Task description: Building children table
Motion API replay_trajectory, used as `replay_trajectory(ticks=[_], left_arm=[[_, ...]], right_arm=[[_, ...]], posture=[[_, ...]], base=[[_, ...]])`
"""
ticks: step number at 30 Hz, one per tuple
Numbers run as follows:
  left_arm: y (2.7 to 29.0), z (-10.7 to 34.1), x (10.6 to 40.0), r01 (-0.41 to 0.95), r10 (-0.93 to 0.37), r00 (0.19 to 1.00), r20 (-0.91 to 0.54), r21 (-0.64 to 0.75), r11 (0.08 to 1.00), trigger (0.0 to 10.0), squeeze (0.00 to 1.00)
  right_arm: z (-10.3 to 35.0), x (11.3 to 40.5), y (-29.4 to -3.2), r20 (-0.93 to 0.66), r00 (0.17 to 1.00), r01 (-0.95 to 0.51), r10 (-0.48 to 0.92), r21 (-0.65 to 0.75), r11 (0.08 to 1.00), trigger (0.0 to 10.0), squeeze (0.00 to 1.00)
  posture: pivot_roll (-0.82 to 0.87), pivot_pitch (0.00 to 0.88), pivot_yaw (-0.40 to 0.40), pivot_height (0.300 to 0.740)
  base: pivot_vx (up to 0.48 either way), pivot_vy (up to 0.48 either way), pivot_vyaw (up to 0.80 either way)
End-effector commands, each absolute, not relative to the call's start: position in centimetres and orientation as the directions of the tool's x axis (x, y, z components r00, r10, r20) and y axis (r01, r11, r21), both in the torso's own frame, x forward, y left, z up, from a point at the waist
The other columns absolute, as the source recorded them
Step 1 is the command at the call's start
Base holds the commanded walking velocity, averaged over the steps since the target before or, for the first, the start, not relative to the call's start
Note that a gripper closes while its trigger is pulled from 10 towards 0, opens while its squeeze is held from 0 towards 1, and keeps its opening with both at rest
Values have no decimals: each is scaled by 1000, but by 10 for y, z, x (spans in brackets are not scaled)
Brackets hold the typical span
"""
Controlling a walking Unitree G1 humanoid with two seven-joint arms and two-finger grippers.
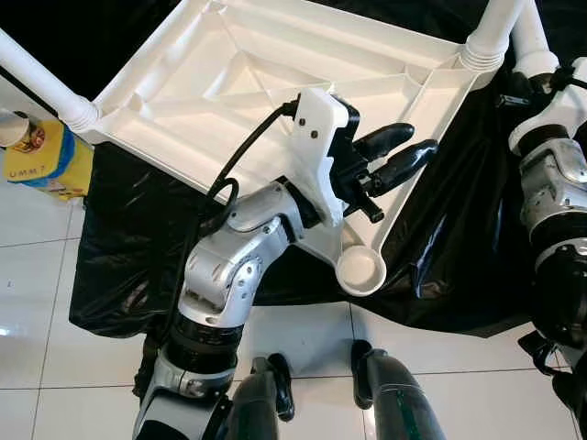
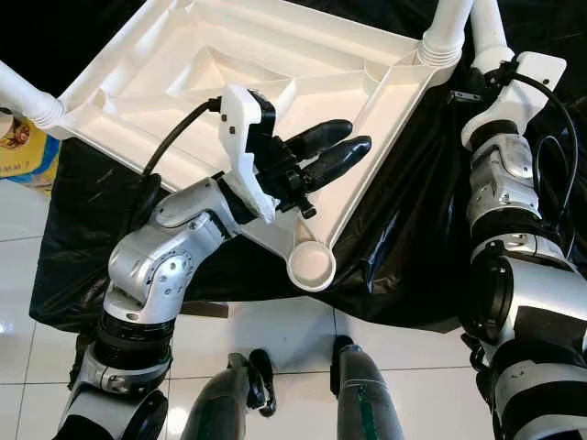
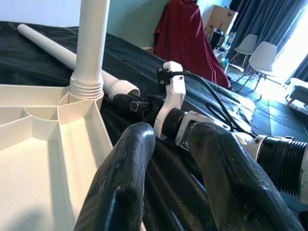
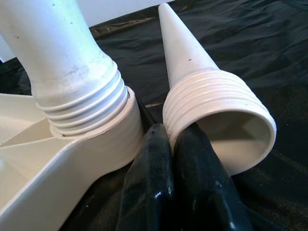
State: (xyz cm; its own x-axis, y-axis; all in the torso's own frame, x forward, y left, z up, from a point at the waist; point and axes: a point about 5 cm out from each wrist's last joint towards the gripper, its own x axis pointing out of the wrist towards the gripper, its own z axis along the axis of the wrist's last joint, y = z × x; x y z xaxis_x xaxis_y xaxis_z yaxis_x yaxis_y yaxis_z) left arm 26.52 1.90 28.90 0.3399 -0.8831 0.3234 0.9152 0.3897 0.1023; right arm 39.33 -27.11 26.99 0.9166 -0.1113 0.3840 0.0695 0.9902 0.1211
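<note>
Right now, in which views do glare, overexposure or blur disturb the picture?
Left eye view: ceiling light reflects on the glossy floor tiles. Left wrist view: the window area is overexposed, and the near fingers look soft. Right wrist view: the screwed-in table leg is very bright; the fingers show small highlights.

We see even, bright indoor light; the white tabletop (image 1: 275, 73) nearly blows out, while the black sheet (image 1: 440, 266) beside it swallows detail. Beyond the tabletop, window daylight flares. Glossy floor tiles (image 1: 37, 293) below it show soft reflections. Nearest fingers (image 3: 120, 187) look blurred.
</note>
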Motion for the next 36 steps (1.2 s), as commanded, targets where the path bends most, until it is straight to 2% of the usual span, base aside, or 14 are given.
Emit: replay_trajectory(ticks=[1,5,9,15,19,21,24,25,28,33,34,36], left_arm=[[22,287,262,915,-884,342,318,101,391,10000,0],[24,286,262,910,-881,354,315,101,402,10000,0],[30,287,263,888,-864,391,318,116,445,10000,0],[31,288,264,882,-859,398,323,122,455,10000,0],[32,292,267,871,-851,405,334,141,470,10000,0],[32,292,267,871,-851,405,334,141,470,10000,0],[34,296,269,862,-845,409,345,159,482,10000,0],[34,296,269,862,-845,409,345,159,482,10000,0],[39,300,274,846,-832,422,360,173,504,10000,0],[40,301,277,838,-825,431,365,175,516,10000,0],[43,304,281,825,-812,448,373,177,536,10000,0],[43,304,281,825,-812,448,373,177,536,10000,0]], right_arm=[[258,395,-268,337,937,59,-95,116,991,0,0],[261,394,-267,366,927,52,-86,103,993,0,0],[283,379,-264,551,834,50,-33,-15,999,0,0],[292,371,-262,613,789,68,-31,-37,997,0,0],[317,355,-247,732,681,72,-14,-48,996,0,0],[317,355,-247,732,681,72,-14,-48,996,0,0],[350,343,-229,820,572,54,24,-67,996,0,0],[350,343,-229,820,572,54,24,-67,996,0,0],[389,328,-211,890,450,10,77,-92,996,0,0],[400,322,-206,907,411,5,97,-109,994,0,0],[414,314,-199,924,362,-8,124,-130,991,3686,0],[414,314,-199,924,362,-8,124,-130,991,3686,0]], posture=[[-42,331,89,740],[-33,321,75,740],[-15,282,46,740],[-12,268,41,740],[-5,229,31,740],[-5,229,31,740],[0,208,29,740],[0,208,29,740],[4,179,21,740],[6,170,17,740],[8,152,8,740],[8,152,8,740]], base=[[0,0,0],[0,0,0],[0,0,0],[0,0,0],[0,0,0],[0,0,0],[0,0,0],[0,0,0],[0,0,0],[0,0,0],[0,0,0],[0,0,0]])
